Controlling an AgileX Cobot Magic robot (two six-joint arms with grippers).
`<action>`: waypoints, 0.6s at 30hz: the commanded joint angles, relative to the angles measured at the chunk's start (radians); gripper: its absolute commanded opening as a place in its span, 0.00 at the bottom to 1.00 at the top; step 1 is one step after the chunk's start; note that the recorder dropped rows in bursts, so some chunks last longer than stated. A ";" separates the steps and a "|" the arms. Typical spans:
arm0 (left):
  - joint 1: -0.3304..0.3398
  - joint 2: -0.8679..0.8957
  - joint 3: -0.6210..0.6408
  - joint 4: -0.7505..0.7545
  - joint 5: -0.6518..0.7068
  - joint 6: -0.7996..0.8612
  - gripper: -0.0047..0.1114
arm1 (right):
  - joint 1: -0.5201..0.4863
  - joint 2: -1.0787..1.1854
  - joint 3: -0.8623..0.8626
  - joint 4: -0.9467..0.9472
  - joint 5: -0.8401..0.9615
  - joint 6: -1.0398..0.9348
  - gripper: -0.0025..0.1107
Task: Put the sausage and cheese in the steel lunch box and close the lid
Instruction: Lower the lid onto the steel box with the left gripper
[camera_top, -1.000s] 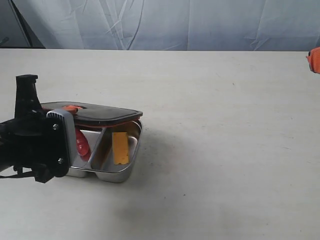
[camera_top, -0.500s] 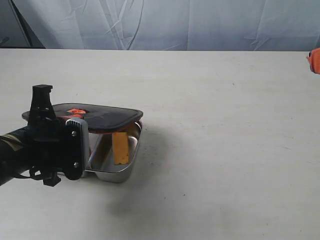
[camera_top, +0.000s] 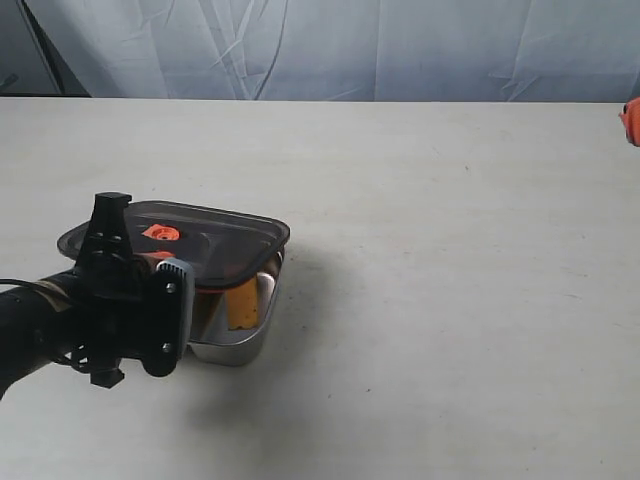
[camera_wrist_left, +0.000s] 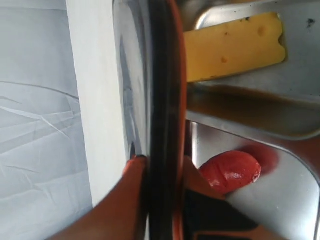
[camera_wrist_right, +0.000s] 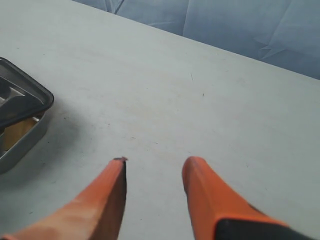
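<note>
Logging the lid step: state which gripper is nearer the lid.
Left. The left gripper has its jaws shut on the edge of the lid, above the steel lunch box. The right gripper hangs far off over the table, jaws open.

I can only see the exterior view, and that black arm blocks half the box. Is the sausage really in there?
Observer: Yes. The left wrist view shows the sausage lying in one compartment of the steel lunch box.
Operator: What is holding the lid up?
Observer: The left gripper pinches the lid by its edge, one orange finger on each face.
Operator: And that orange bit at the far right?
Observer: That is the right gripper, jaws open and holding nothing, above bare table.
</note>
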 joint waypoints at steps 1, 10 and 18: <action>-0.003 0.013 0.009 0.016 0.164 0.000 0.04 | 0.000 -0.006 0.004 -0.014 0.011 -0.003 0.37; -0.003 0.013 0.009 0.016 0.207 -0.007 0.04 | 0.000 -0.006 0.004 -0.014 0.012 -0.003 0.37; -0.003 0.013 0.009 0.033 0.251 -0.007 0.11 | 0.000 -0.006 0.004 -0.016 0.011 -0.005 0.37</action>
